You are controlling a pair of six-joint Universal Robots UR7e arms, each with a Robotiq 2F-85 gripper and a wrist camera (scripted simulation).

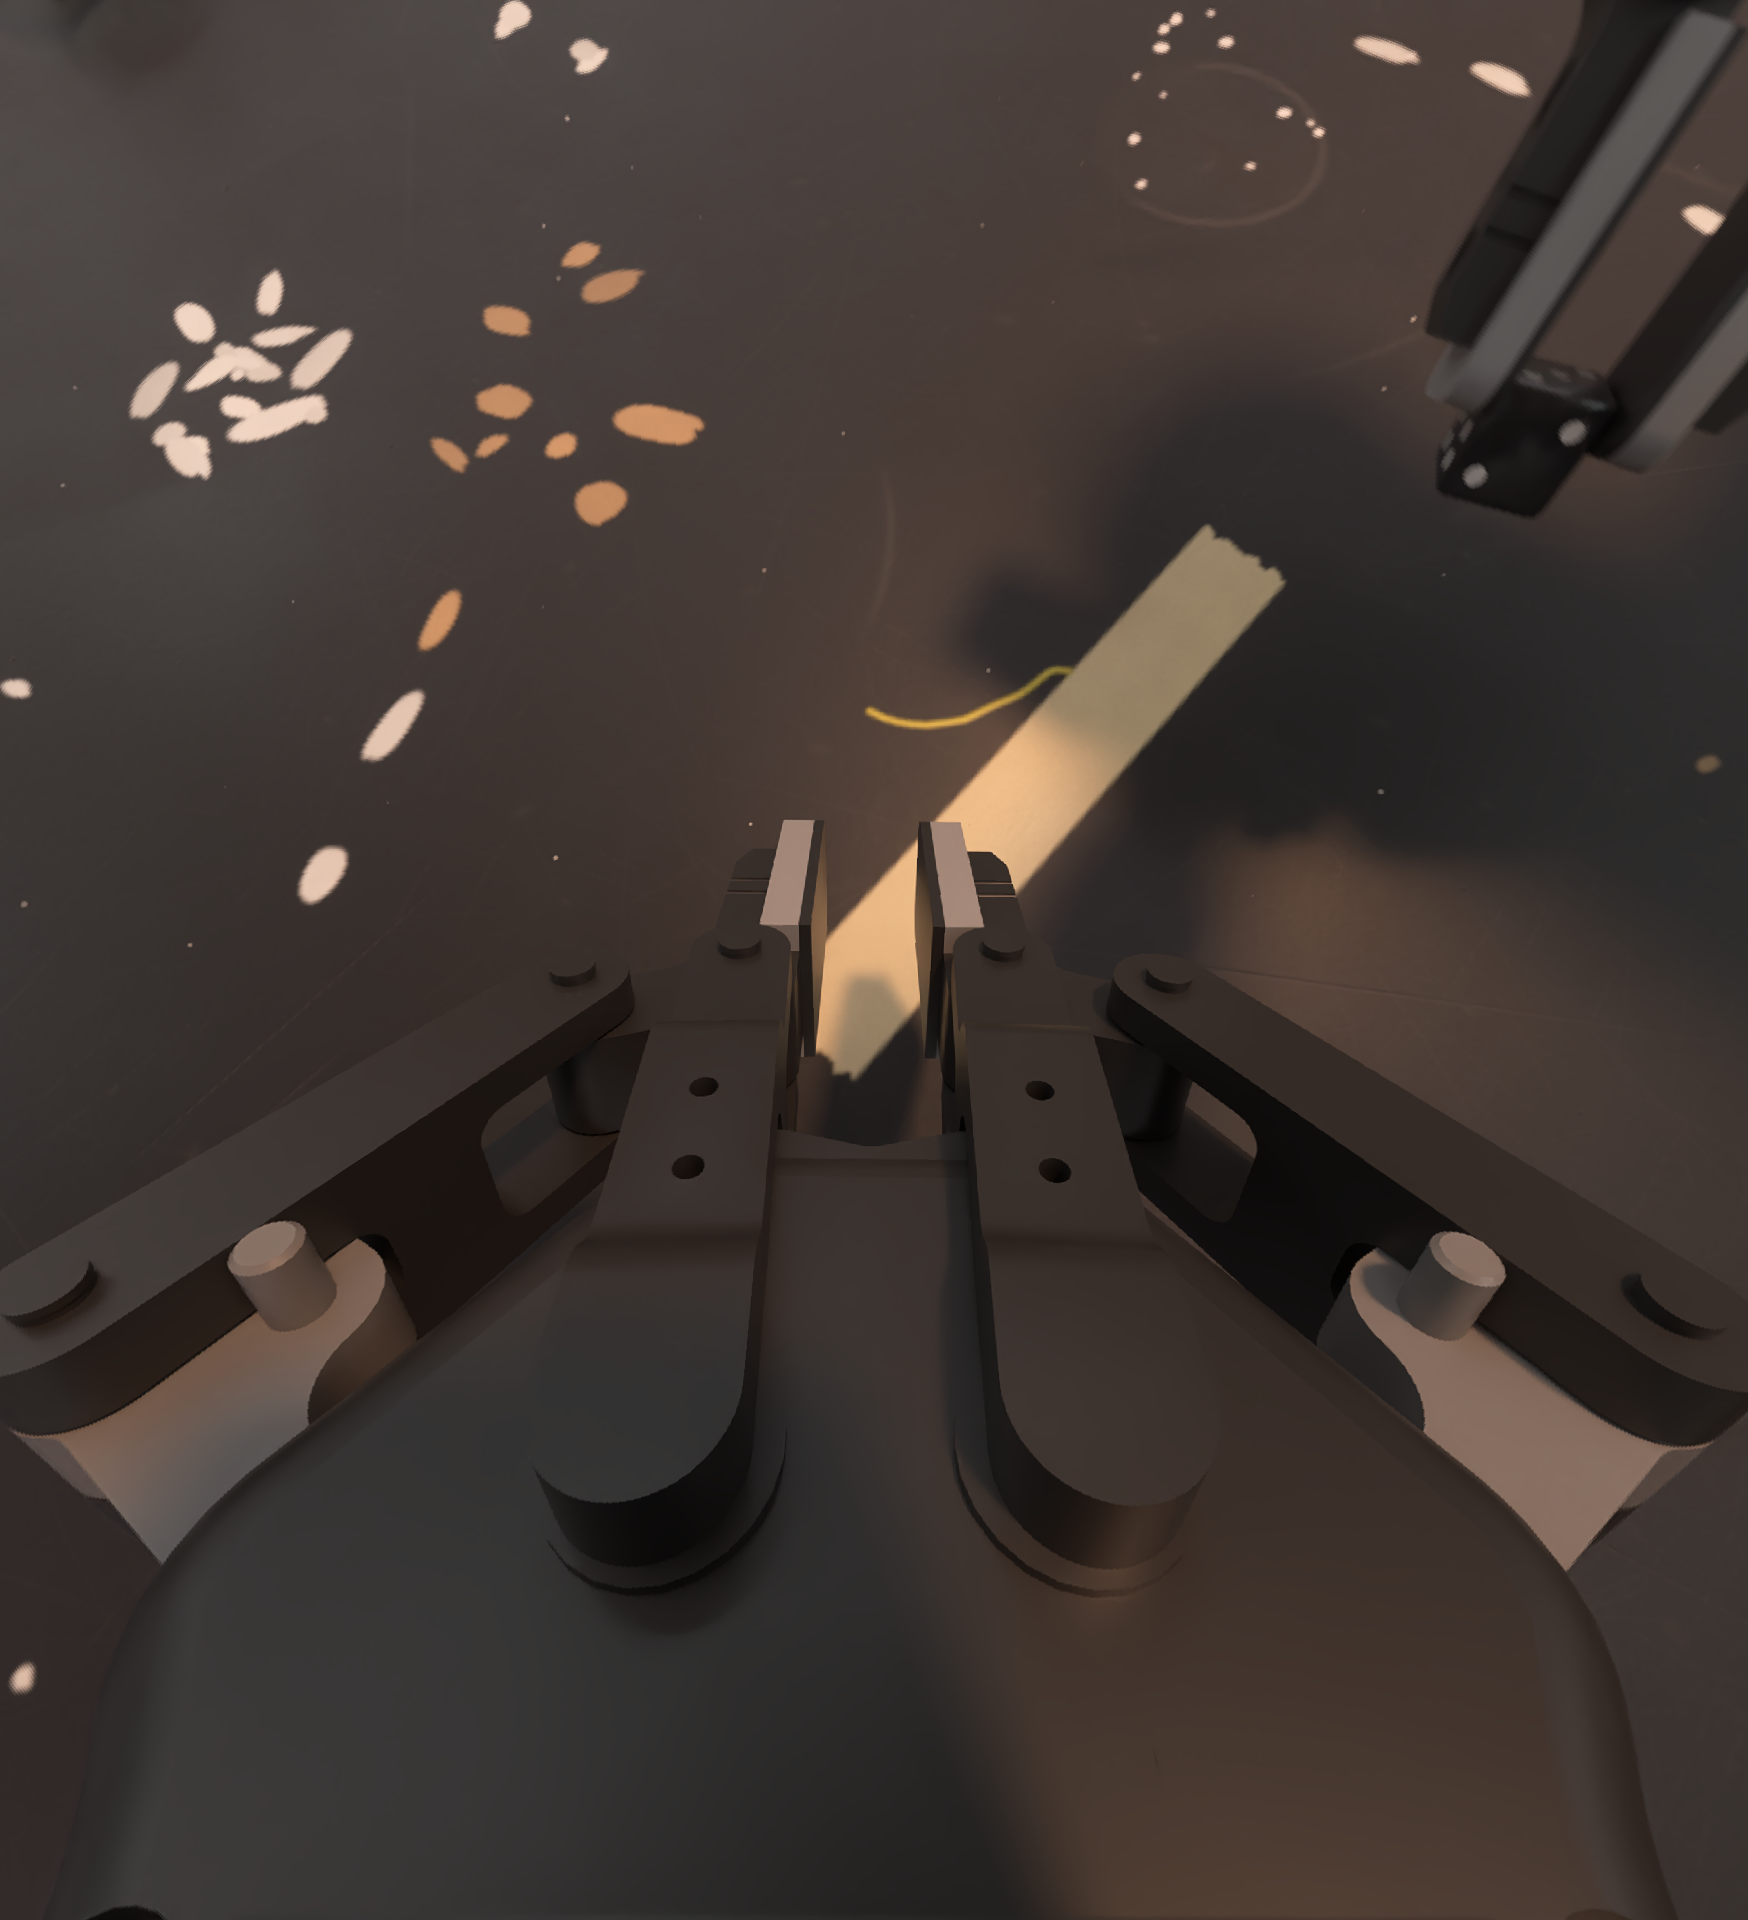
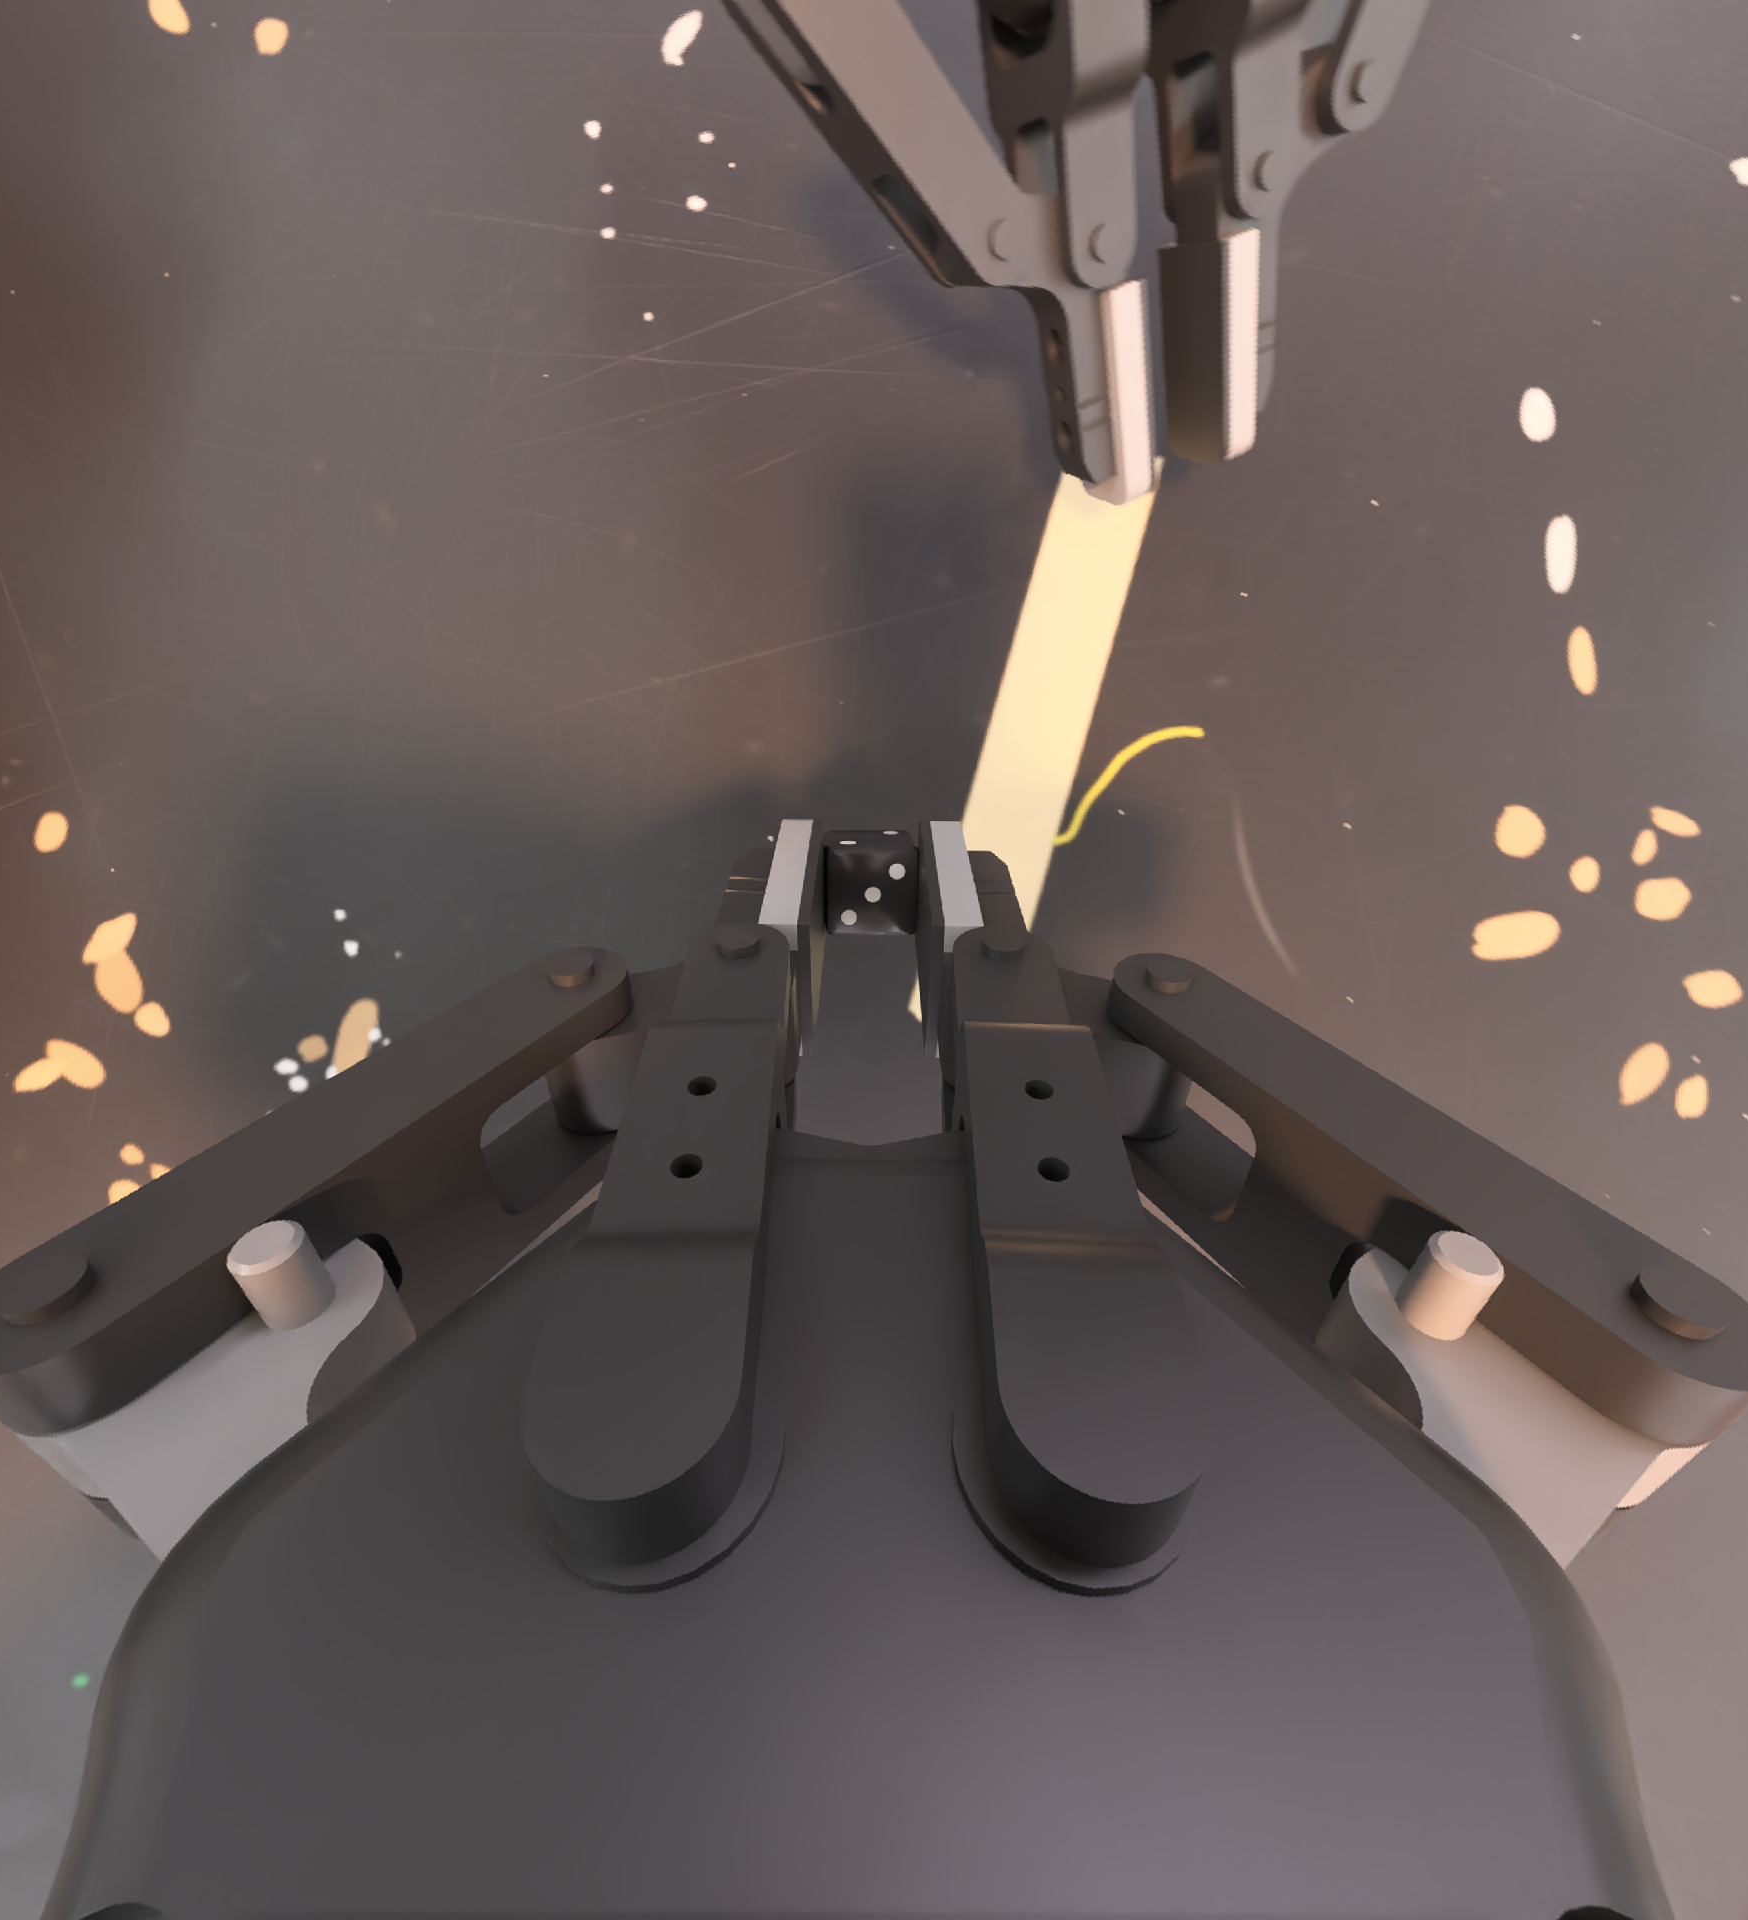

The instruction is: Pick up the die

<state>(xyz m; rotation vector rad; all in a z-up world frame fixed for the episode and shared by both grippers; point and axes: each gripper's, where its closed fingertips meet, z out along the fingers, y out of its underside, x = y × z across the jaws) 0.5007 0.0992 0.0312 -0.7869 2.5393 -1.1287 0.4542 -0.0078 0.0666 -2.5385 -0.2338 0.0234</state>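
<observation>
The right gripper (image 2: 870,873) is clamped on the black die (image 2: 870,883); the die sits between the pad tips, pinched on two opposite faces, a three-pip face turned toward the wrist camera. From the left wrist view the die (image 1: 1519,442) is seen held at the very fingertips, and it appears to be clear of the table (image 1: 330,1039), though the gap is hard to judge. The grasp step is judged done and the lift under way or about to finish; a straight rise with grip kept firm is called for, since little pad depth is engaged.

The left gripper (image 1: 870,883) is empty, its jaws set narrowly apart, not fully together. It hangs ahead of the right jaws, over the far end of a tan tape strip (image 2: 1046,686). A yellow thread (image 2: 1130,774) lies just right of the strip. Paint flecks are scattered on the table to both sides. No table edge is in view; open room is seen left and right of the right jaws, less ahead because of the other gripper.
</observation>
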